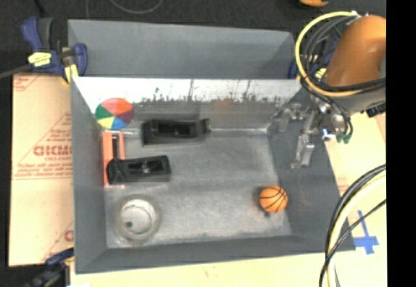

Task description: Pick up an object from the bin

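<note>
My gripper point(294, 139) hangs at the bin's right side, close to the right wall, with its metal fingers point(303, 152) spread open and nothing between them. The nearest loose thing is a small orange ball with black lines point(273, 199), like a tiny basketball. It lies on the floor a little below and to the left of the gripper, apart from it. A black oblong tool point(174, 130) lies at the back middle, well to the left of the gripper.
On the left side lie a second black oblong tool point(138, 169) against an orange-pink strip point(110, 152), a many-coloured ball point(114, 113) in the back left corner, and a clear round cup point(137, 217) at the front left.
</note>
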Available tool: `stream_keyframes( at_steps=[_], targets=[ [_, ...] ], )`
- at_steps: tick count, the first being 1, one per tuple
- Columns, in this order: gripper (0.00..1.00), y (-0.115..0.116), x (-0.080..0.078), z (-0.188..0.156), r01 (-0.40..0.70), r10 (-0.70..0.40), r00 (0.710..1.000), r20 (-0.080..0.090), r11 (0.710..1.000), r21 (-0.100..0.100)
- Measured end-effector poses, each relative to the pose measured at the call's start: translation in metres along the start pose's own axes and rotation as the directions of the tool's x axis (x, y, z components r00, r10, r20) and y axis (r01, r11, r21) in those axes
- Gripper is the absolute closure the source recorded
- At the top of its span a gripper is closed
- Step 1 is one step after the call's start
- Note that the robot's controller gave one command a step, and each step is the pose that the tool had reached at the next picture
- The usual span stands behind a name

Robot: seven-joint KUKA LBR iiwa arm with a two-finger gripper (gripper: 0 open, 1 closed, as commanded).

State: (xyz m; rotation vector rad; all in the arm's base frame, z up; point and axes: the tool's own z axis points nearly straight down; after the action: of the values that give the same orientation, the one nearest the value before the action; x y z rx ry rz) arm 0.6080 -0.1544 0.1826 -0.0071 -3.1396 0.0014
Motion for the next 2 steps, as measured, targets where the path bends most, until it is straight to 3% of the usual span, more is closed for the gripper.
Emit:
stream_keyframes(
  at_steps=[1, 2],
  targets=[
    [0.00, 0.001, -0.001, -0.005, 0.003, -0.003, 1.000, 0.007, 1.000, 0.001],
    [0.00, -0.002, 0.038, 0.038, -0.012, 0.012, 1.000, 0.013, 1.000, 0.002]
  ],
)
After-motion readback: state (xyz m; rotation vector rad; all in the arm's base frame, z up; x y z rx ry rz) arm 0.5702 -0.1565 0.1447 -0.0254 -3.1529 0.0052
